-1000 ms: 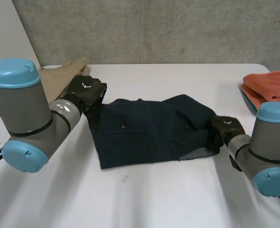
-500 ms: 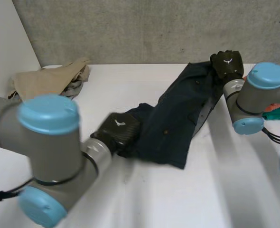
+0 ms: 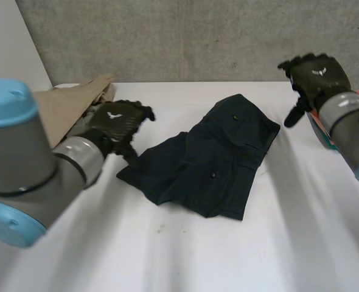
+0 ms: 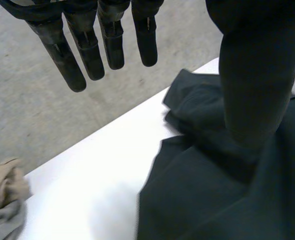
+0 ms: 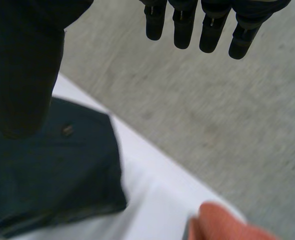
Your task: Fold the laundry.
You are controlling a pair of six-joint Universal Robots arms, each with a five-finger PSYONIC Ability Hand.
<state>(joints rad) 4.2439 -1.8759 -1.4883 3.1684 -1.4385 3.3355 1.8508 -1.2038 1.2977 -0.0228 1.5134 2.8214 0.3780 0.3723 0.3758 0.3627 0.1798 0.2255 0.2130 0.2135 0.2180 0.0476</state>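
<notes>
A dark blue garment (image 3: 210,161) was seen lying crumpled on the white table (image 3: 179,249), between the two hands, with two small buttons visible on its upper side. The left hand (image 3: 115,121) was held just beside the left edge of the garment, its fingers (image 4: 92,50) straight and spread, and nothing was grasped by them. In the left wrist view the cloth was found below the thumb, but it could not be told if the thumb touched it. The right hand (image 3: 313,76) was raised near the far right end of the garment and apart from it. Its fingers were stretched out as well and nothing was held in them; in the right wrist view the garment lay under the thumb side of this hand. A beige cloth (image 3: 64,103) was bunched behind the left hand, and an orange cloth (image 5: 227,222) was placed at the table edge beside the right hand.
</notes>
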